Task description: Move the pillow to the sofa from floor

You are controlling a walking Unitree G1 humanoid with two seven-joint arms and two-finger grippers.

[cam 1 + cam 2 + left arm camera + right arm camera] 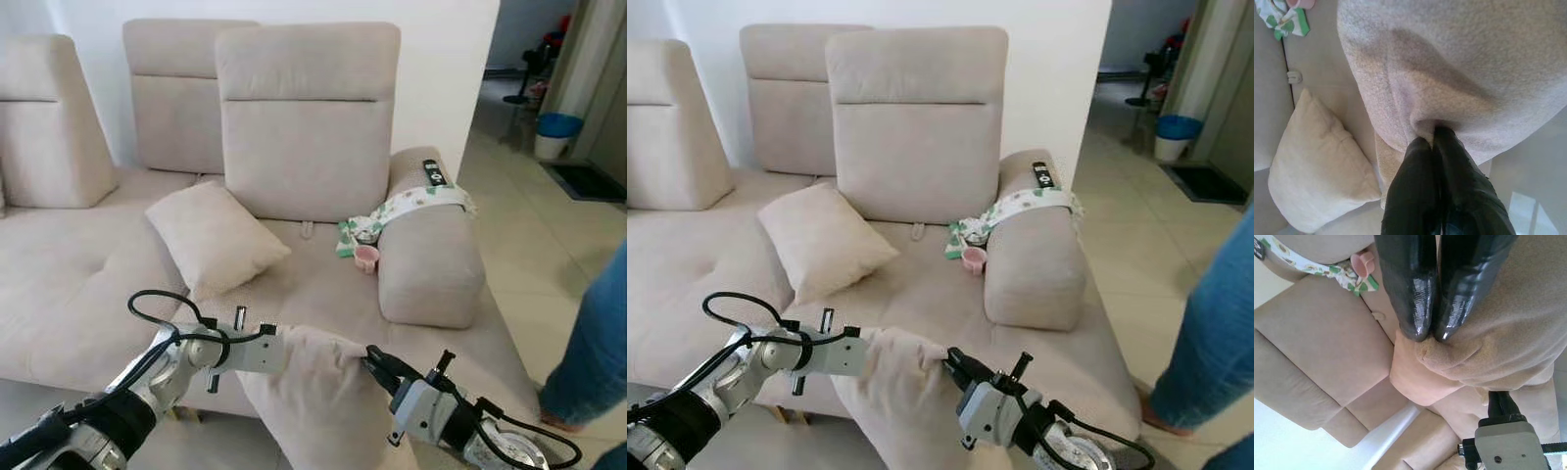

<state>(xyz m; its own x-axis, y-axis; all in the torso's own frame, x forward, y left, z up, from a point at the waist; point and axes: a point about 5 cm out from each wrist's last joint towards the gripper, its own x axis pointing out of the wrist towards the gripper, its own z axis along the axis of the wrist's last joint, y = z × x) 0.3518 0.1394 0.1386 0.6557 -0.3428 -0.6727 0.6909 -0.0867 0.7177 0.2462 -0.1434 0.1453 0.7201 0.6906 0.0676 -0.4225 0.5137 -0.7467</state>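
Item 1, nearest: pillow [318, 392], beige, held up between the two claws at the front edge of the sofa [78, 304], clear of the seat as far as the head views showed.

Item 2: left claw [1432, 134], black fingers clenched together on a pinched fold of the pillow. The left wrist view showed the fabric gathered at the fingertips; the head views showed only the silver arm ending at the pillow's left edge.

Item 3: right claw [1430, 335], fingers likewise clenched on a bunched corner of the pillow at its right edge. The right wrist view also caught the left arm's grey wrist housing [1506, 443] beyond the pillow.

Item 4: second cushion [216, 240], cream, resting on the seat beyond the left claw, tilted against the backrest.

Item 5: pink cup [366, 258], on the seat beyond the right claw, touching a patterned green-and-white cloth [416, 203] draped over the armrest [431, 264].

Item 6: remote control [434, 173], black, lay on the armrest top, just past the cloth.

Item 7: a person's leg in blue trousers [598, 343], standing on the tiled floor [549, 235], right of the right claw.
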